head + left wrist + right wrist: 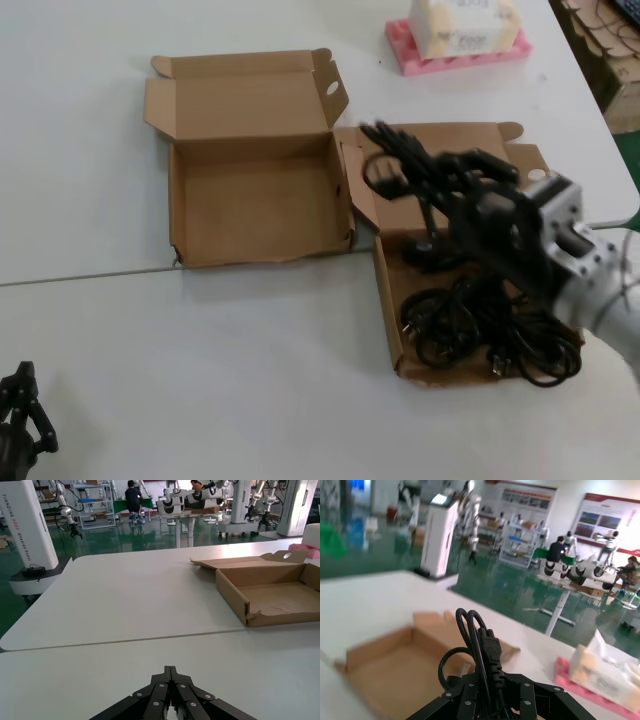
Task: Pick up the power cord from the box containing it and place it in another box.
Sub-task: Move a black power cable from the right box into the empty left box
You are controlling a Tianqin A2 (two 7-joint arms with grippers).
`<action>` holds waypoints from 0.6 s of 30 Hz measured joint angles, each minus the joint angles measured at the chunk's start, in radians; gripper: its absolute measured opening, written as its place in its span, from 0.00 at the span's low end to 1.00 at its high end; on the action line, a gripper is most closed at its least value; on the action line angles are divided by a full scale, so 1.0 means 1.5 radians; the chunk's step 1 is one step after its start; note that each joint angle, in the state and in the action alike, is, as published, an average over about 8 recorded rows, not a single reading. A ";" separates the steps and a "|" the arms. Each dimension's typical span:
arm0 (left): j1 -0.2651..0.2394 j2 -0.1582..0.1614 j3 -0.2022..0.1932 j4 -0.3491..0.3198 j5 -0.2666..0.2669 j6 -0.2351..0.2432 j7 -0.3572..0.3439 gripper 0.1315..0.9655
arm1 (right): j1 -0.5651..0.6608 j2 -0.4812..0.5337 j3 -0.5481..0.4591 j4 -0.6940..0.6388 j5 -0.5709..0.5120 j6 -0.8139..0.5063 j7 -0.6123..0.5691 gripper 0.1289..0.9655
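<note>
Lower left of the head view, the left gripper (18,415) rests near the table's (250,350) front edge, fingers pinched together. Centre right, the right gripper (440,180) clamps the power cord (392,160), lifted above the square box (388,320) of heaped cords. The wide, wavy-rimmed box (260,200) lies open upper left. Farther off, a white column (22,525) reads "TIANQING A2".

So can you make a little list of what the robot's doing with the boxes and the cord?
right gripper: shut on the cord, lifted above the full box
cord: black, looped, plug end sticking up from the fingers
full box: on the right, holds a heap of cords
empty box: on the left, lid open, nothing inside
left gripper: shut, low over the table, away from both boxes
pink tray: at the far edge
</note>
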 joint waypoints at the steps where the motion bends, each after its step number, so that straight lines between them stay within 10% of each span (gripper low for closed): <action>1: 0.000 0.000 0.000 0.000 0.000 0.000 0.000 0.04 | 0.011 -0.015 -0.002 -0.011 0.009 0.002 0.000 0.06; 18: 0.000 0.000 0.000 0.000 0.000 0.000 0.000 0.04 | 0.304 -0.336 -0.145 -0.477 0.085 0.076 0.000 0.06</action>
